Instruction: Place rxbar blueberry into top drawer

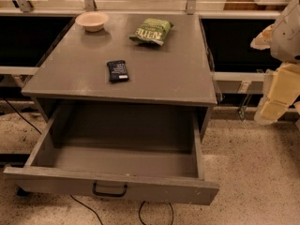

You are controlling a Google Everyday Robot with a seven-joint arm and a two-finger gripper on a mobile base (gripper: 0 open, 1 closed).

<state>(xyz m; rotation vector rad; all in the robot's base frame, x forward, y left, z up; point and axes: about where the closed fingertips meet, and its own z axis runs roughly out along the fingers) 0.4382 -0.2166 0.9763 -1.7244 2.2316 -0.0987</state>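
Note:
The rxbar blueberry [117, 71], a small flat dark navy bar with white lettering, lies on the grey cabinet top [168, 74], left of centre and near the front edge. The top drawer [56, 178] is pulled wide open below it and its inside is bare; a dark handle [109, 190] sits on its front panel. My gripper [271, 108], cream and white, hangs at the far right edge of the view, off to the side of the cabinet and well apart from the bar. It holds nothing that I can see.
A green crinkled chip bag [151, 31] lies at the back of the cabinet top, right of centre. A beige bowl [92, 20] stands at the back left. Cables [154, 217] run on the speckled floor under the drawer. A railing [234, 76] runs behind.

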